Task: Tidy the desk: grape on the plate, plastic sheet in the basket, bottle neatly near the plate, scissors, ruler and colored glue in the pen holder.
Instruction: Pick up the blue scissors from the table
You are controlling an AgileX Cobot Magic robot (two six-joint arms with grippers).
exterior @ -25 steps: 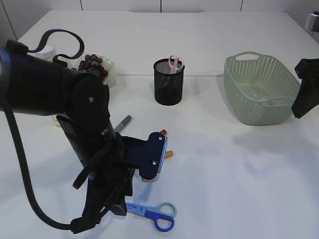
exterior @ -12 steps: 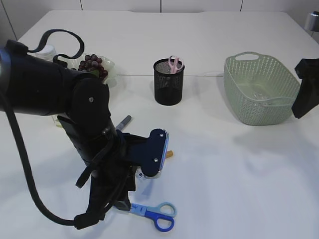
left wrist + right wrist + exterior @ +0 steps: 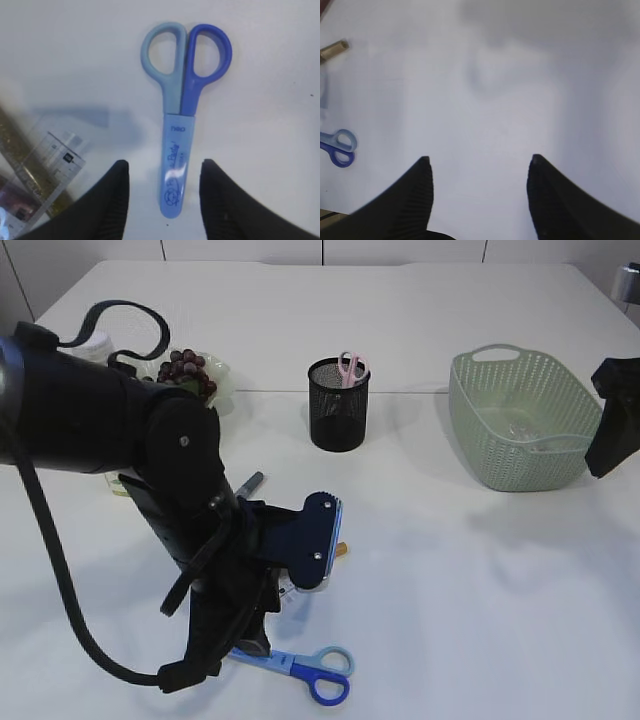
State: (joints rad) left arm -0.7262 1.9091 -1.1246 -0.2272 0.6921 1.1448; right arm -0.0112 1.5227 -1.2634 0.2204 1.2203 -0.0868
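Clear ruler (image 3: 47,170) lies just behind the blue scissors (image 3: 180,115) on the white bench (image 3: 270,100); left pincer (image 3: 162,187) open astride their capped blades; right pincer (image 3: 479,190) open.

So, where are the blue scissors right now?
The blue scissors lie flat on the table near the front edge, their sheathed blades between the left hand's open fingers, beside a clear ruler.
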